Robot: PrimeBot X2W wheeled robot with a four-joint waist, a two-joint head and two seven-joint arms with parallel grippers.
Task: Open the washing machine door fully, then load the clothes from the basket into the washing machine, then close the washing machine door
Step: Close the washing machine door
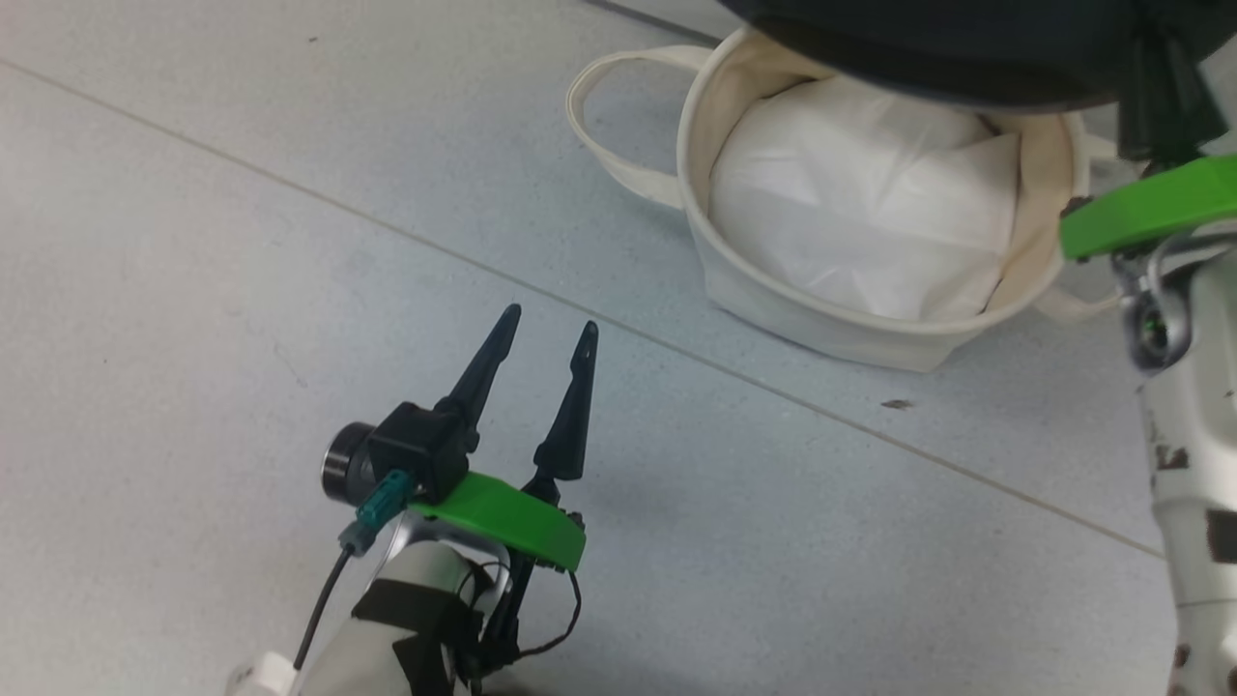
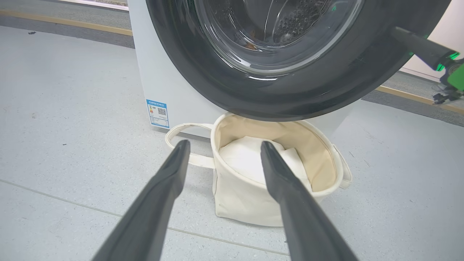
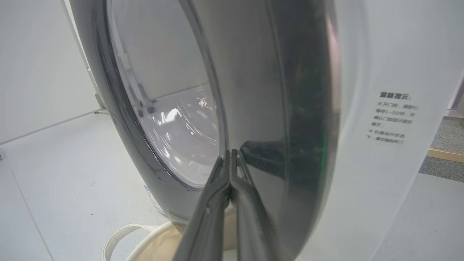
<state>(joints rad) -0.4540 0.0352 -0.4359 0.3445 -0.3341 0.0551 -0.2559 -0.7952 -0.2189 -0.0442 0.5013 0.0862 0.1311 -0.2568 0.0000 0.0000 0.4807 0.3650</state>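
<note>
The washing machine door (image 2: pixel 282 98), a glossy black rim around clear glass, hangs over the off-white basket (image 2: pixel 235 203) in front of the white washing machine (image 2: pixel 159 83). My right gripper (image 3: pixel 232 152) is shut, its tips pressed against the door's black rim (image 3: pixel 282 145); the left wrist view shows it as a dark finger (image 2: pixel 417 45) on the rim's right side. My left gripper (image 1: pixel 549 324) hovers open and empty over the floor, left of the basket (image 1: pixel 773 300). The clothes, a plain white cloth (image 1: pixel 870 193), lie in the basket.
Grey floor (image 1: pixel 242 242) with a thin seam runs left of the basket and in front of it. The basket's looped handle (image 1: pixel 609 106) sticks out to the left. A blue label (image 2: pixel 158 113) marks the machine's lower left. My right forearm (image 1: pixel 1193 435) stands beside the basket's right side.
</note>
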